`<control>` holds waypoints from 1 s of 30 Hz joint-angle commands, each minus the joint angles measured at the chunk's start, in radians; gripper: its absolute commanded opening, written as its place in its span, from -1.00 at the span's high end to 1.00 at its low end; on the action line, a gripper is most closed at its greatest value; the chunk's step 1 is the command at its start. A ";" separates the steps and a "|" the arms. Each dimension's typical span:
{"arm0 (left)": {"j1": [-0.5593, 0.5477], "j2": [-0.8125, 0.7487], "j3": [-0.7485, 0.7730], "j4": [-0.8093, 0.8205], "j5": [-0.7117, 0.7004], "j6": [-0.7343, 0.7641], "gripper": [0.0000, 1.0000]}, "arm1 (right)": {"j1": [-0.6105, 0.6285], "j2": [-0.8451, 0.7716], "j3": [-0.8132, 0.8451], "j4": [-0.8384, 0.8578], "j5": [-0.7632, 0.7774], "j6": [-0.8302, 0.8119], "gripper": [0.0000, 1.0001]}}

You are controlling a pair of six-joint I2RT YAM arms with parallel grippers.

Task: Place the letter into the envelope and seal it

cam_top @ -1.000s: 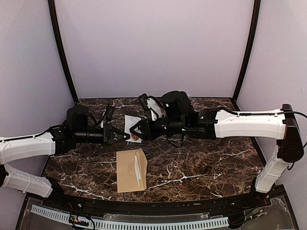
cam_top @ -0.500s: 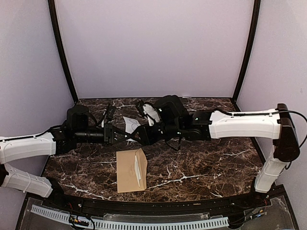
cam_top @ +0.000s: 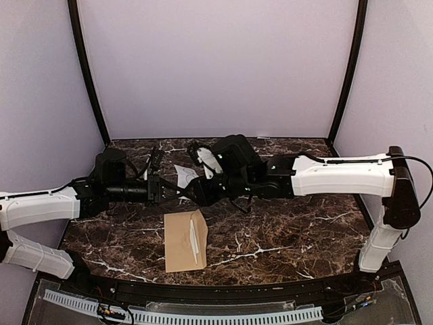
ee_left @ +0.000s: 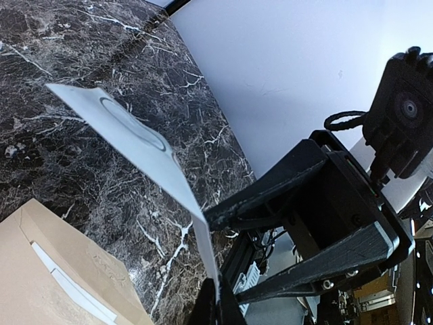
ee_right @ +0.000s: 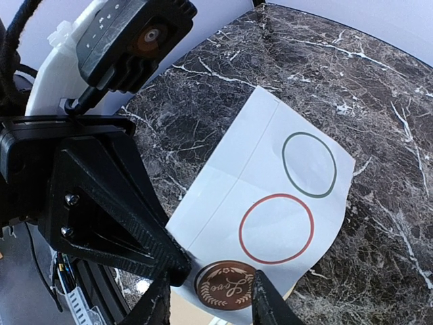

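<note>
The tan envelope (cam_top: pixel 181 242) lies flat near the table's front, its white strip (cam_top: pixel 194 240) showing; it also shows in the left wrist view (ee_left: pixel 34 288). No separate letter shows. My left gripper (cam_top: pixel 174 191) is shut on one corner of the white sticker card (cam_top: pixel 184 174) and holds it tilted above the table (ee_left: pixel 128 128). The card (ee_right: pixel 270 196) bears a green circle, a red circle and a round brown "Love" sticker (ee_right: pixel 226 286). My right gripper (ee_right: pixel 213 308) is open, with one finger on each side of the brown sticker at the card's edge.
The dark marble table (cam_top: pixel 291 230) has purple walls behind and at both sides. Both arms meet over the table's left-centre, behind the envelope. A black rail with a white perforated strip (cam_top: pixel 203 315) runs along the near edge.
My right gripper has moved down slightly, still beside the left gripper and the card. The card is still held up off the table. The envelope has not moved.
</note>
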 commanded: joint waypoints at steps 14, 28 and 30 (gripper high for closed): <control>-0.007 -0.013 0.020 0.027 0.023 -0.001 1.00 | 0.011 0.022 0.034 -0.029 0.077 -0.013 0.47; -0.007 -0.013 0.020 0.015 0.012 0.000 1.00 | 0.013 0.007 0.016 0.015 0.051 -0.012 0.95; -0.006 -0.013 0.020 0.014 0.008 0.000 1.00 | 0.015 -0.004 0.001 0.039 0.031 -0.007 1.00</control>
